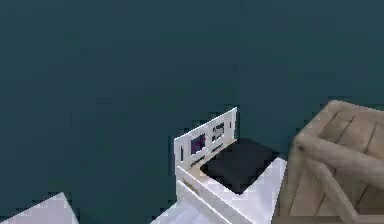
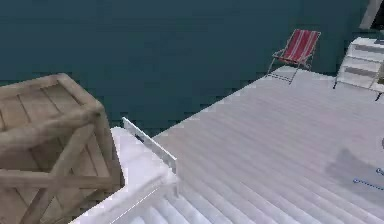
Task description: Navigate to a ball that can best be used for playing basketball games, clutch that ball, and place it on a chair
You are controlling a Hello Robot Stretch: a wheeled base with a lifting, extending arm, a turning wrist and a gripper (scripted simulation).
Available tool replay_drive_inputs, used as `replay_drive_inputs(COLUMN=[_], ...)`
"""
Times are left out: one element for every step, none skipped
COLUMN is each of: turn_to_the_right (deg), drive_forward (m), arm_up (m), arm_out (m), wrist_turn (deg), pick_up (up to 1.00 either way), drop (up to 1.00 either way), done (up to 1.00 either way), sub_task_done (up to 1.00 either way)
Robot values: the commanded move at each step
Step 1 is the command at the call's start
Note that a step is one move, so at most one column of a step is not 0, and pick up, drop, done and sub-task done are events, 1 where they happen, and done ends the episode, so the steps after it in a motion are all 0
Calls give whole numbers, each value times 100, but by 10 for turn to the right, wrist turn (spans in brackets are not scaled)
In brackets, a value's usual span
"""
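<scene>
— What stands ahead?

— A dark teal wall (image 1: 100,80) takes up most of the forward view. Low at the right of middle is a white bed (image 1: 232,202) with a slatted white headboard (image 1: 205,140). A dark cushion (image 1: 240,162) lies on the bed just beside that headboard. There are small dark and purple shapes in the headboard's openings, too small to tell.

— And at the right edge?

— A wooden crate (image 1: 340,165) of pale planks with a diagonal brace, close against the bed. It shows again at the arm side view's left, with the bed's white rail just to its right.

— Where is the chair?

— In the arm side view's upper right: a folding chair (image 2: 297,48) with a red striped seat and back, upright on the pale plank floor (image 2: 270,140), near the teal wall. It stands well apart from the crate and the bed. Just to its right is a white shelf unit (image 2: 362,62).

— The ball?

— I cannot tell where it lies.

— How do the jaws stand?

— That I cannot tell either.
</scene>
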Motion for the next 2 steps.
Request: replay_drive_inputs(turn_to_the_right=[-450, -450], drive_forward=[0, 0], arm_up=[0, 0], arm_out=[0, 0], wrist_turn=[0, 0], pick_up=[0, 0], drop=[0, 0], done=[0, 0], sub_task_done=[0, 0])
